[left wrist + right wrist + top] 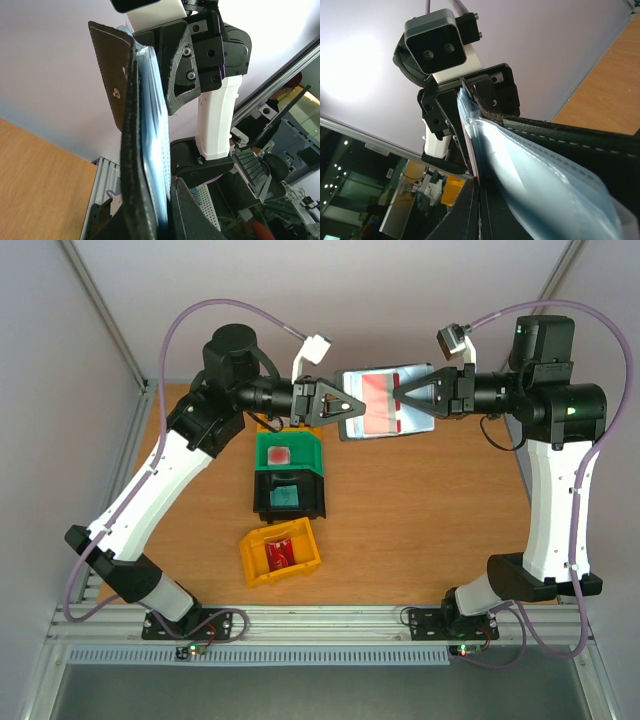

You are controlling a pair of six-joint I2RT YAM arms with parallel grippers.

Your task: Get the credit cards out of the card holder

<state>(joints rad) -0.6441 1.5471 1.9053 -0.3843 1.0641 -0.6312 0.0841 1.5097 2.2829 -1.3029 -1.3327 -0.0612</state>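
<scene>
The card holder [350, 382] hangs open above the back of the table, held between both arms. Its black cover [131, 150] and shiny grey-blue pockets [152, 125] run edge-on through the left wrist view. My left gripper [352, 406] is shut on the holder's left edge [167, 220]. A red credit card [378, 398] shows inside the pockets. My right gripper [402, 397] is shut at that card's right end, and a thin red edge runs down between its fingers [481, 200] beside the pale blue pocket [530, 170].
Four bins stand in a row left of centre: a yellow bin at the back, a green bin [305, 452] with a red card, a black bin [262, 498] with a teal card, and a yellow bin [252, 558] with a red card. Frame posts rise at the back corners.
</scene>
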